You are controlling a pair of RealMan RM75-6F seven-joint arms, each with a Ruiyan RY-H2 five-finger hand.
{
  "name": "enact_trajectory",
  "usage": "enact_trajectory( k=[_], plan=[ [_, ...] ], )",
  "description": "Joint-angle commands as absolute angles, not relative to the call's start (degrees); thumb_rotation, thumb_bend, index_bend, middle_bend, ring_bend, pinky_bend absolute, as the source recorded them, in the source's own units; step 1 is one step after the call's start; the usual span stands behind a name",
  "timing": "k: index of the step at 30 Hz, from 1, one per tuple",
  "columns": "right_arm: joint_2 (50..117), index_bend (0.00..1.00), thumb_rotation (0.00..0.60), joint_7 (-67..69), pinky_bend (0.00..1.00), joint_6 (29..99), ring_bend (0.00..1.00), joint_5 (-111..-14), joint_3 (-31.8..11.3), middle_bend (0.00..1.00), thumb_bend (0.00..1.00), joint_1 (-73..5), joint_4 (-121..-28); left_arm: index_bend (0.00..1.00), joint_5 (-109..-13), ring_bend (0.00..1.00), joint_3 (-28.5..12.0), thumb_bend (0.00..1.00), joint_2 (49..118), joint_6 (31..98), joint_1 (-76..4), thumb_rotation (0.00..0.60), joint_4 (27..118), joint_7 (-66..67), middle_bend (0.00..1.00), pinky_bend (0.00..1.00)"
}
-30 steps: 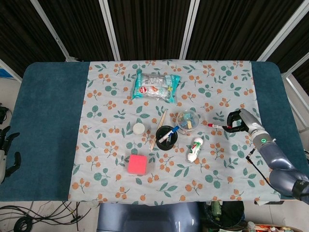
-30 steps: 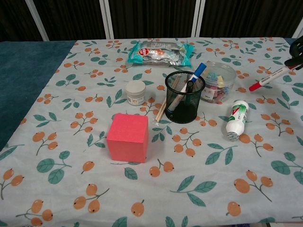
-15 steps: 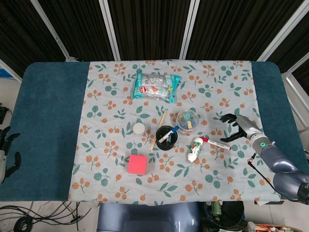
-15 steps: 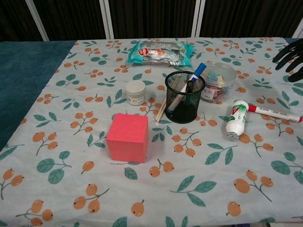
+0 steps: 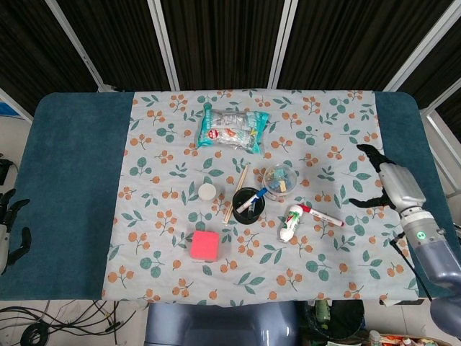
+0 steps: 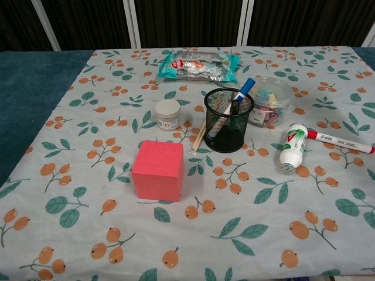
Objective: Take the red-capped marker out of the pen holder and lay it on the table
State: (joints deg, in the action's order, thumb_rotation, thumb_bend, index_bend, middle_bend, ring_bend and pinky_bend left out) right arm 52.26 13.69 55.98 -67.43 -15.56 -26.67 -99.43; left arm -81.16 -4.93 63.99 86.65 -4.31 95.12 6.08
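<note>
Red-capped marker (image 6: 340, 141) — a slim white barrel with print along it, red at both ends — lies flat on the floral tablecloth (image 6: 88, 175), its cap end just beside the white bottle (image 6: 292, 147), right of the pen holder (image 6: 228, 120). The right hand (image 5: 390, 184) hangs well apart, fingers spread, holding nothing; the left hand (image 5: 10, 227) sits off the table's edge — its fingers too small to read.

The red-capped marker (image 6: 340, 140) is laid flat near the tablecloth's (image 6: 88, 252) right edge, just beside a white bottle (image 6: 292, 148). The mesh pen holder (image 6: 228, 120) is stood mid-cloth.
</note>
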Motion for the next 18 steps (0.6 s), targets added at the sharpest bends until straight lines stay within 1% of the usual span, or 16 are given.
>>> enact_trajectory(
  k=[1, 4, 8, 11, 14, 18],
  plan=[
    [51.1, 0.1, 0.6, 7.5, 0.21, 71.8, 0.15, -75.6, -11.4, 0.11, 0.07, -16.4, -106.5, 0.2, -81.3, 0.01, -5.0, 0.54, 64.0, 86.9, -4.3, 0.6, 95.0, 6.2, 0.04, 0.0],
    [51.1, 0.1, 0.6, 7.8, 0.21, 77.2, 0.15, -79.9, -9.1, 0.12, 0.07, -12.7, -107.2, 0.2, -81.4, 0.01, -5.0, 0.54, 64.0, 87.1, -4.3, 0.6, 94.9, 6.4, 0.04, 0.0],
    [53.8, 0.1, 0.6, 1.7, 0.21, 84.3, 0.15, -84.7, -5.6, 0.12, 0.07, -8.0, -105.7, 0.2, -81.5, 0.01, -4.9, 0.54, 63.9, 87.0, -4.3, 0.6, 94.9, 6.4, 0.04, 0.0],
    [56.7, 0.1, 0.6, -3.1, 0.21, 86.7, 0.15, -86.6, -3.3, 0.12, 0.07, -5.8, -102.6, 0.2, -81.8, 0.01, -4.8, 0.54, 63.8, 86.9, -4.3, 0.6, 95.0, 6.2, 0.04, 0.0],
    [59.0, 0.1, 0.6, -5.9, 0.21, 87.9, 0.15, -87.3, -1.9, 0.12, 0.07, -4.2, -99.5, 0.2, -82.0, 0.01, -4.8, 0.54, 63.5, 86.8, -4.3, 0.6, 95.0, 5.8, 0.04, 0.0],
    [60.9, 0.1, 0.6, -5.8, 0.21, 89.4, 0.15, -88.0, -1.4, 0.11, 0.07, -2.9, -96.9, 0.2, -82.5, 0.01, -4.6, 0.54, 63.5, 86.9, -4.3, 0.6, 95.0, 5.7, 0.04, 0.0]
  ],
)
